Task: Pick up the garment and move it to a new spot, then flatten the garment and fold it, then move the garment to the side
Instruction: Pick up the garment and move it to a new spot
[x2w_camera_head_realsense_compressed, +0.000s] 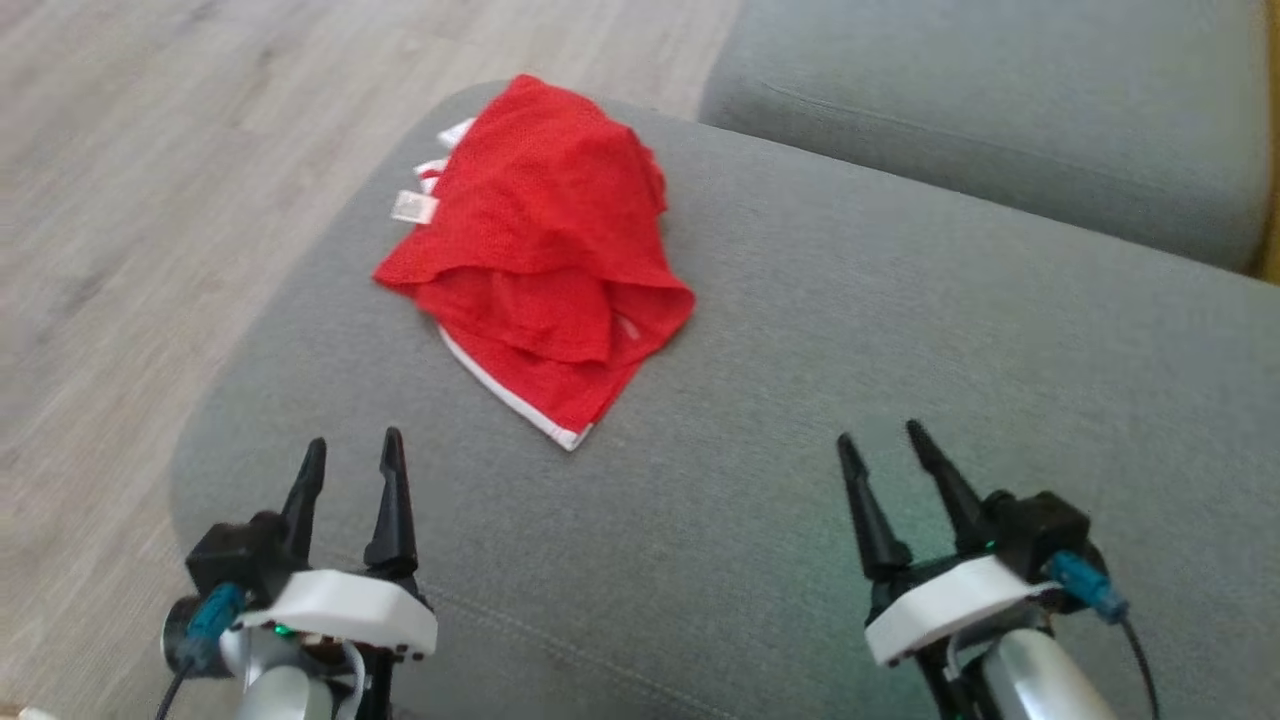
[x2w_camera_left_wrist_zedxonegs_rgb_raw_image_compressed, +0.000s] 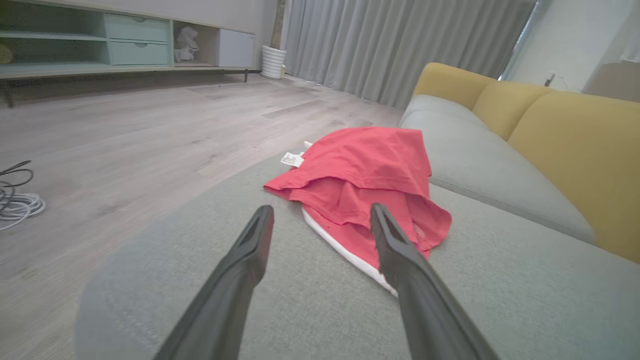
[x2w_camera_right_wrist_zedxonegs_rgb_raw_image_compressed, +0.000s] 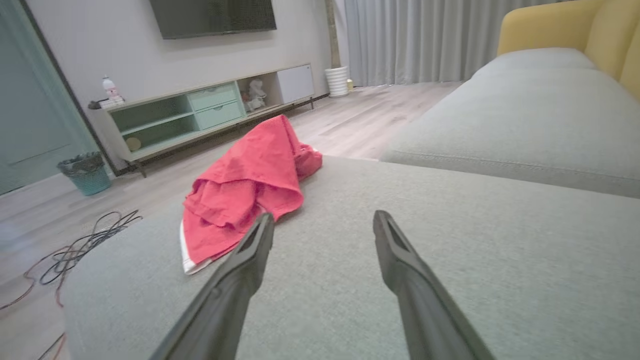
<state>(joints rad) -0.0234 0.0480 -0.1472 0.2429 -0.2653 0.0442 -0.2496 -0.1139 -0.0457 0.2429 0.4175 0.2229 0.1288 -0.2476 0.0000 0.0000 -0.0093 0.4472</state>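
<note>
A red garment (x2w_camera_head_realsense_compressed: 540, 250) with white trim and a small white tag lies crumpled in a heap on the grey sofa cushion (x2w_camera_head_realsense_compressed: 800, 400), near the cushion's far left corner. It also appears ahead in the left wrist view as the garment (x2w_camera_left_wrist_zedxonegs_rgb_raw_image_compressed: 370, 170) and to the left in the right wrist view as the garment (x2w_camera_right_wrist_zedxonegs_rgb_raw_image_compressed: 245, 185). My left gripper (x2w_camera_head_realsense_compressed: 352, 450) hovers open over the cushion's near left part, short of the garment. Over the near right part, my right gripper (x2w_camera_head_realsense_compressed: 880, 440) is open too, well clear of the cloth. Nothing is between either pair of fingers.
A second grey cushion (x2w_camera_head_realsense_compressed: 1000, 110) lies beyond, with yellow backrests (x2w_camera_left_wrist_zedxonegs_rgb_raw_image_compressed: 565, 135). The wooden floor (x2w_camera_head_realsense_compressed: 150, 200) runs along the left. Loose cables (x2w_camera_right_wrist_zedxonegs_rgb_raw_image_compressed: 80, 245) lie on it, with a bin (x2w_camera_right_wrist_zedxonegs_rgb_raw_image_compressed: 85, 172) and a low TV cabinet (x2w_camera_right_wrist_zedxonegs_rgb_raw_image_compressed: 210, 110) further off.
</note>
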